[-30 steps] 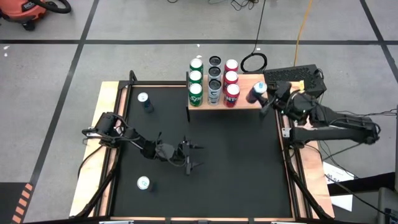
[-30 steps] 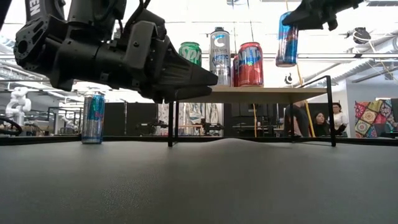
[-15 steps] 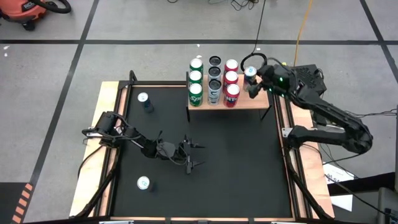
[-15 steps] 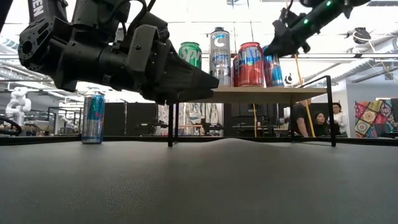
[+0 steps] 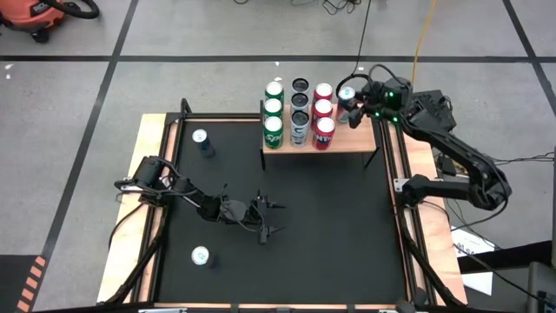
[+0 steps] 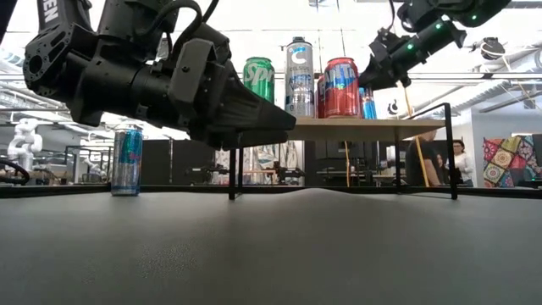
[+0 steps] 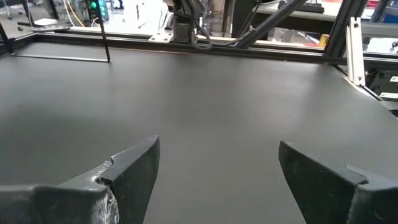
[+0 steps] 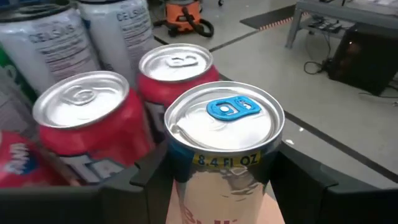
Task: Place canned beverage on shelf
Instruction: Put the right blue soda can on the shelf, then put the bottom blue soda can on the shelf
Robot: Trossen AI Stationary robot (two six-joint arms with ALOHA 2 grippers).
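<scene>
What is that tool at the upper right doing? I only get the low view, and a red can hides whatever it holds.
Observer: The right tool grips a slim silver-topped can with a blue pull tab. Its wrist view shows a finger on each side.
Operator: Where on the shelf is it?
Observer: From above, it is at the far row of the light-wood shelf, right beside the rearmost red can.
Operator: And the big dark thing in front of me?
Observer: That is the left tool, open and holding nothing, above the black mat.
</scene>
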